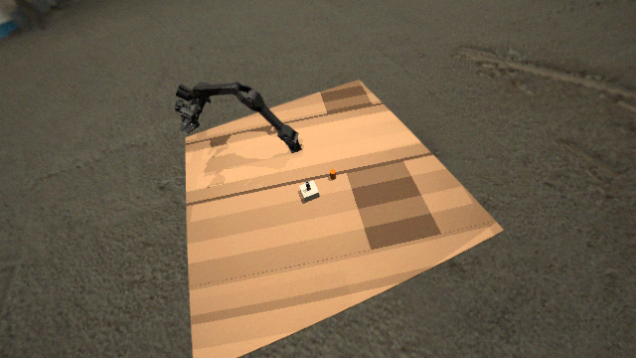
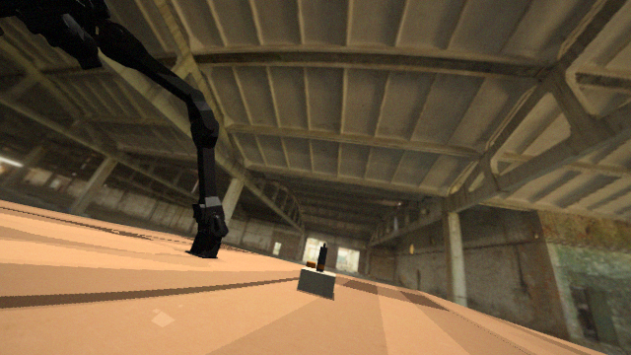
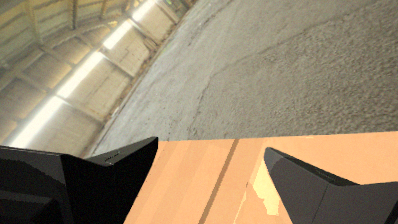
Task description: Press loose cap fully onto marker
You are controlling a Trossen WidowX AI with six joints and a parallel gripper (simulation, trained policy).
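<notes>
A dark marker [image 1: 307, 185] [image 2: 321, 256] stands upright in the white holder block [image 1: 312, 196] [image 2: 315, 283]. The cap [image 1: 333, 174] [image 2: 311, 264] is a small orange cylinder standing loose on the table beside the block; in the exterior view it shows partly behind the block. My gripper [image 1: 296, 149] [image 2: 202, 256] [image 3: 211, 147] is open and empty, raised high, apart from both the cap and the block. Neither marker nor cap shows in the wrist view.
The wooden table [image 1: 278, 298] [image 2: 163, 340] [image 3: 175, 185] has light and dark stripes and patches. The arm reaches out towards the table's back left in the top view.
</notes>
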